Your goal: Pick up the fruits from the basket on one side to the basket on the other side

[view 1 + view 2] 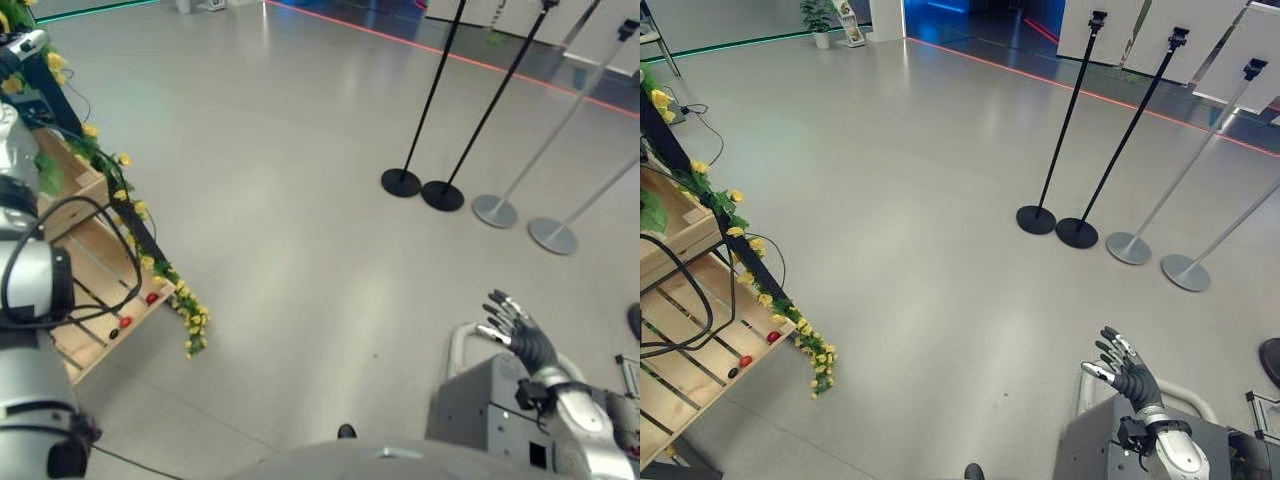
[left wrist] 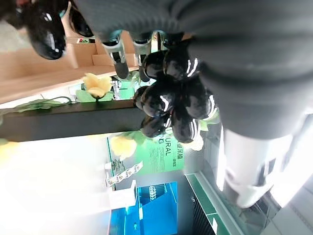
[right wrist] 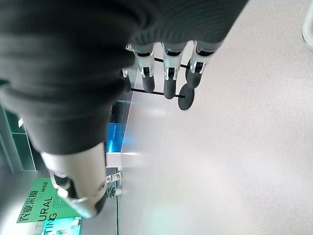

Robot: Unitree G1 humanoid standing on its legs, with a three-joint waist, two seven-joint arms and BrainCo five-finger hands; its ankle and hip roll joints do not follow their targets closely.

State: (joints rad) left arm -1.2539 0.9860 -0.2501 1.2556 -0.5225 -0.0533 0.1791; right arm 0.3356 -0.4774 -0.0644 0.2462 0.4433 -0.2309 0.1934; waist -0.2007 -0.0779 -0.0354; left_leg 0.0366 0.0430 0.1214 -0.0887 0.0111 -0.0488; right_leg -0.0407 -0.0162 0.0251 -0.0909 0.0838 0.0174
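Grapes: bunch of dark grapes (image 2: 171,105) sits at the left hand (image 2: 142,29), fingers (image 2: 117,56) open and not yet holding it, beside a dark beam with yellow flowers (image 2: 98,84).
Right hand: right hand (image 1: 1127,375) held over a grey box (image 1: 1110,440), fingers straight and spread, holding nothing.
Stand: wooden slatted stand (image 1: 685,365) at the robot's left, edged with a flower garland (image 1: 805,345); small red fruits (image 1: 773,337) lie on its slats.
Floor: black posts (image 1: 1065,125) and silver posts (image 1: 1185,175) stand well apart from the stand.
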